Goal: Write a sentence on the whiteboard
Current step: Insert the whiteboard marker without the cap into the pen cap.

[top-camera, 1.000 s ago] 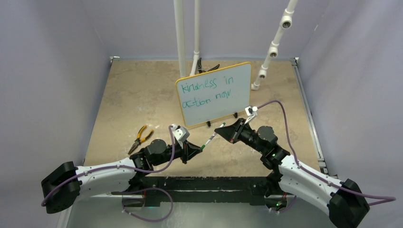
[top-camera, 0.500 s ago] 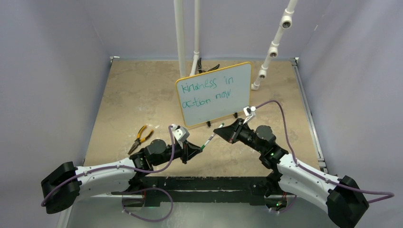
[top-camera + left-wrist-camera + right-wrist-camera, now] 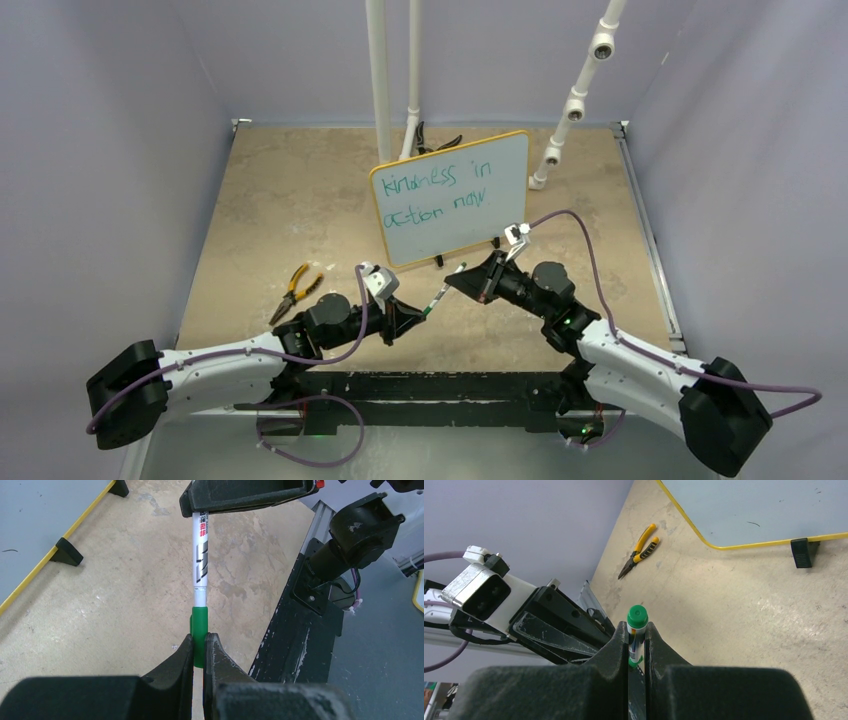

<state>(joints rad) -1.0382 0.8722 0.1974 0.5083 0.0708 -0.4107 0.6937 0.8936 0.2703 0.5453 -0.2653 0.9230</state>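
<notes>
The whiteboard [image 3: 450,195] stands upright at mid-table, yellow-framed on black feet, with the teal sentence [image 3: 432,188] "kindness in action now" written on it. In front of it a white marker [image 3: 440,296] spans between both grippers. My left gripper [image 3: 199,647] is shut on the green cap [image 3: 199,627], which sits over the marker's tip end. My right gripper [image 3: 637,640] is shut on the marker's barrel [image 3: 200,550], and the green rear end [image 3: 637,616] pokes out past its fingers. From above, the left gripper [image 3: 416,315] and right gripper [image 3: 460,282] face each other closely.
Yellow-handled pliers [image 3: 293,288] lie on the table behind my left arm. Dark pliers [image 3: 436,144] lie behind the board near two white upright pipes [image 3: 380,80]. A jointed white pipe [image 3: 573,105] leans at the back right. Purple walls surround the table.
My right gripper has moved a little left and down. The left arm has stayed put.
</notes>
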